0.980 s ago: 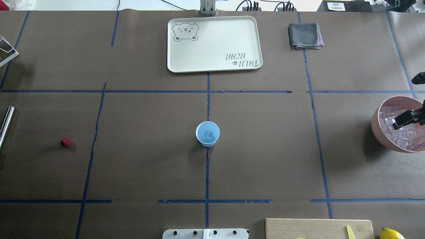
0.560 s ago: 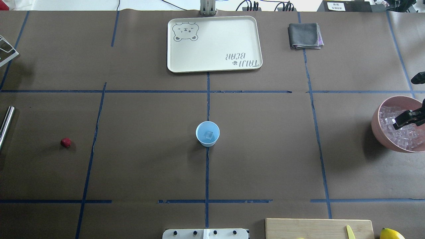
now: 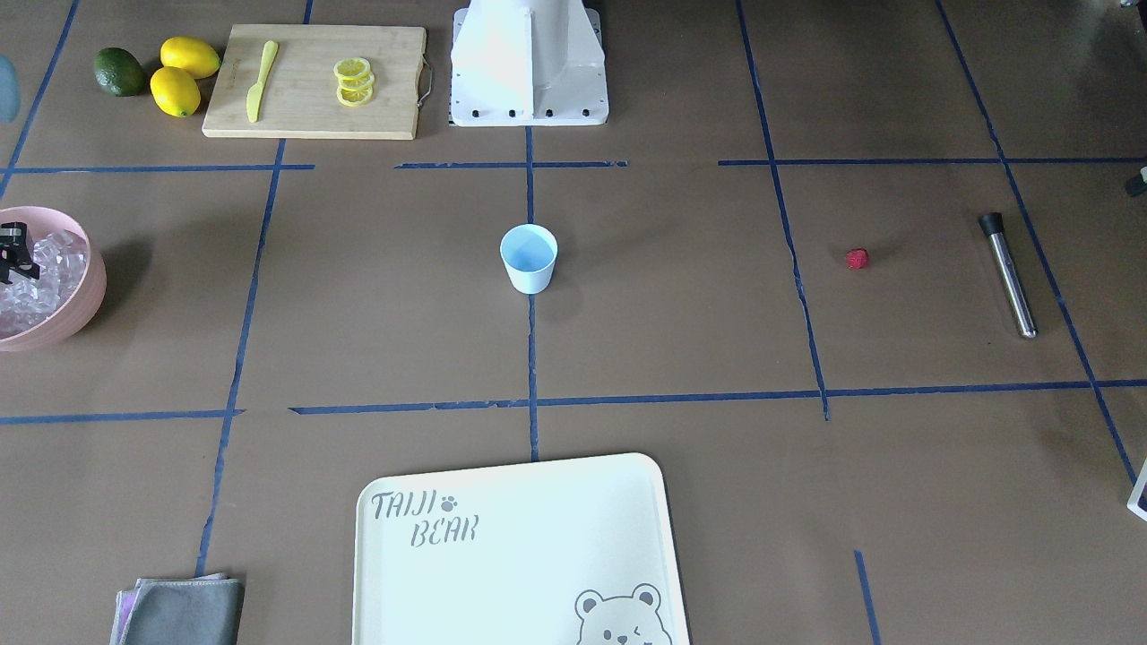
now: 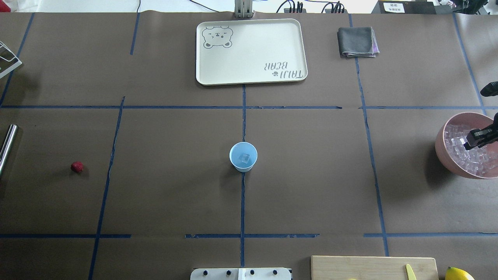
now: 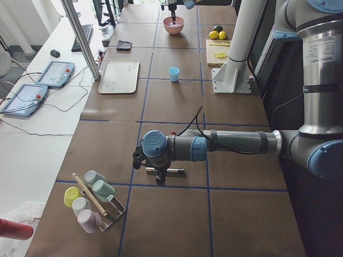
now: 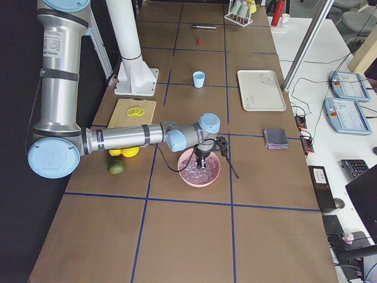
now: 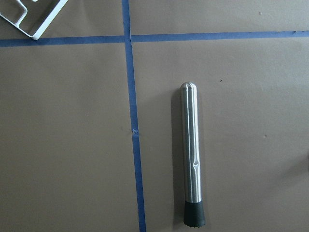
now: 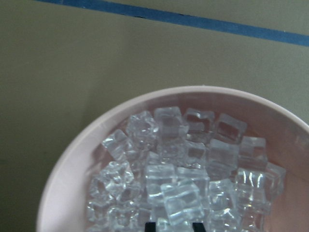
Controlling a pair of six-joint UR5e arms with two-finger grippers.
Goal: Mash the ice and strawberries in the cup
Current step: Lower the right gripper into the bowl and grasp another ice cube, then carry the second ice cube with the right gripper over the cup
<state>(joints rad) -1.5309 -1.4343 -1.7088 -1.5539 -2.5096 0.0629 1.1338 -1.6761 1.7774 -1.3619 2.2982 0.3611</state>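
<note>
1. Now, from the front-facing camera: the cup [image 3: 529,260] stands upright at mid-table on a blue tape line. The strawberry [image 3: 858,259] lies bare on the table, well apart from the cup on the robot's left. A metal rod [image 3: 1008,273] lies farther out beyond it. Well apart on the cup's other side sits a pink bowl [image 3: 82,309] heaped with ice [image 3: 45,269]. A cream tray [image 3: 538,555] lies across from the cup, away from the robot.
2. Overhead: a single cube [image 4: 244,158] rests in the bottom of the cup. The right claw [image 4: 469,143] is down inside the bowl, among the ice.
3. Left side camera: the left claw [image 5: 159,178] hangs high above the rod, far from the cup. I cannot tell how wide it stands, but it grips nothing. Pastel tumblers [image 5: 102,190] lie on their sides farther still from the cup.
4. Right side camera: the near arm reaches over the bowl, with its claw pointing down into the ice.
5. Left wrist camera: the rod lies flat beside a tape line, with its black cap at one end.
6. Right wrist camera: two black fingertips [image 8: 150,226] stand a little apart, sunk among the cubes. They seem to hold an ice cube.
</note>
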